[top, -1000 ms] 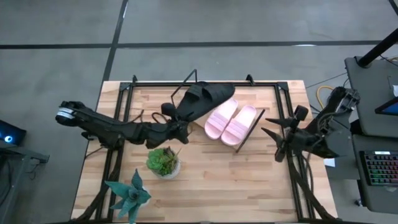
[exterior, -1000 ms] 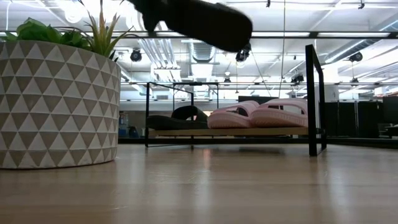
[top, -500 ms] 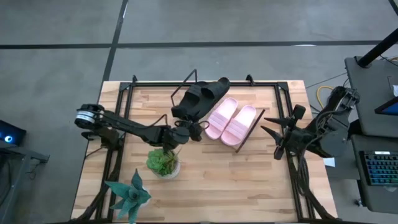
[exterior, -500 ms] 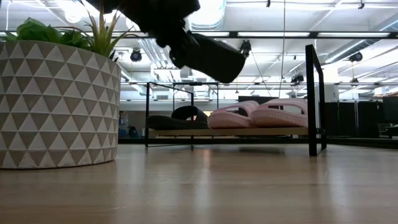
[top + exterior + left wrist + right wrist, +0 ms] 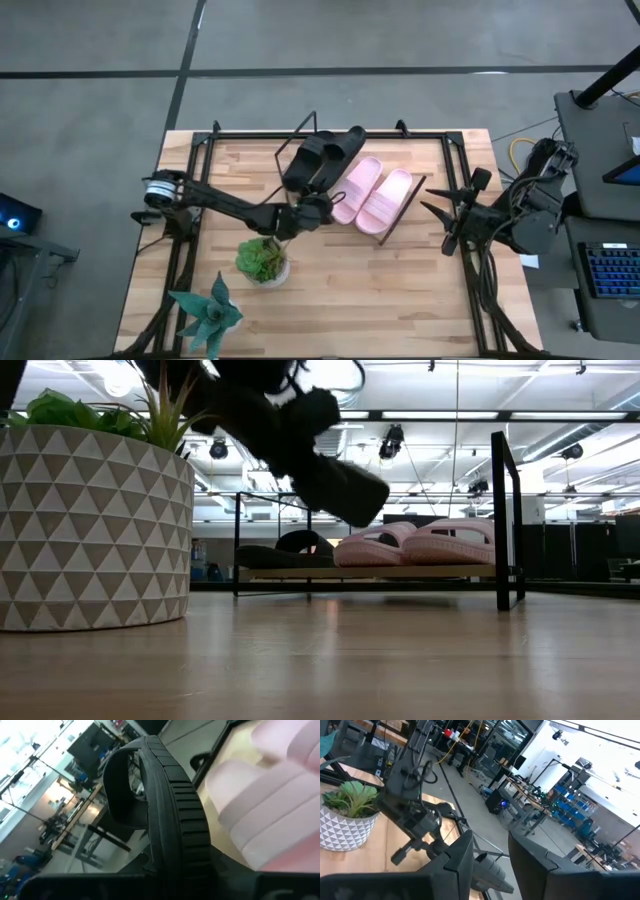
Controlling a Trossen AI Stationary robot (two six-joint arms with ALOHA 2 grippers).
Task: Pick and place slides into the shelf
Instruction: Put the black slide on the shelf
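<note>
The last black slide sandal (image 5: 335, 160), a ridged rubbery thing with a wide arched strap, is hanging tipped on edge just above centre in the high view, and the left gripper (image 5: 318, 205) is clamping down tight on its heel end, so I'd say this is the carry-and-place step for the fourth one. The slanted light-wood shelf board on its thin black wire frame (image 5: 300, 572) is already carrying two pale pink foam-looking slides with smooth rounded straps (image 5: 372, 196) plus another flat black slide (image 5: 270, 557), which is lying left of the pink ones in the low view. Next move probably needs the sandal rolled sole-down and eased into the gap between that black one and the pinks without nudging them. The right gripper (image 5: 447, 240) is waiting at the right edge of the high view, fingers partway apart with nothing in them. A white triangle-patterned pot with a green plant (image 5: 90, 525) is sitting close by at lower left.
</note>
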